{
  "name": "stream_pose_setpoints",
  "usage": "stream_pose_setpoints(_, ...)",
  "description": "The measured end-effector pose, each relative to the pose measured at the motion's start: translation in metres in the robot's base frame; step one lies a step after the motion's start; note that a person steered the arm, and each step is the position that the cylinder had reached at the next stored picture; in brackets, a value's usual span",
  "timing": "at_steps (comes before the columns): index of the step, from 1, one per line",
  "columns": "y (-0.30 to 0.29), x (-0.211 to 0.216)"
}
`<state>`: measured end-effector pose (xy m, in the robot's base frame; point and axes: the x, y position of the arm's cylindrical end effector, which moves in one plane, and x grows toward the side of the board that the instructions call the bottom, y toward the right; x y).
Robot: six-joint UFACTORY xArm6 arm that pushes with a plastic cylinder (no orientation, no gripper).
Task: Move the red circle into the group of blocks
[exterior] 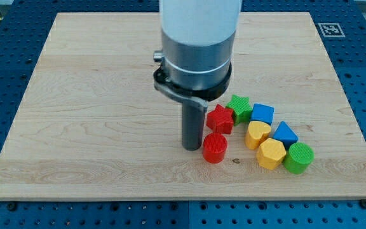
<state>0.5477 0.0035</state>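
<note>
Red circle [214,147] sits just below the red star [219,119], near the group; tip [191,148] touching its left side. No pincer on this rig.

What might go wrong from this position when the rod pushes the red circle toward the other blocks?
1. My tip sits at the view's left of the red circle, apparently touching it. Being round, the circle may roll off to one side instead of going straight.
2. The red star lies just above the circle in the view, so a slanted push might knock it into the green star.
3. A hard push may scatter the yellow heart and yellow hexagon.
</note>
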Motion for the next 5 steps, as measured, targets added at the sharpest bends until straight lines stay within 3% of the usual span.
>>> stream_pose_setpoints(2,-0.031,0.017)
stream_pose_setpoints(3,-0.031,0.051)
stream_pose_setpoints(5,-0.031,0.056)
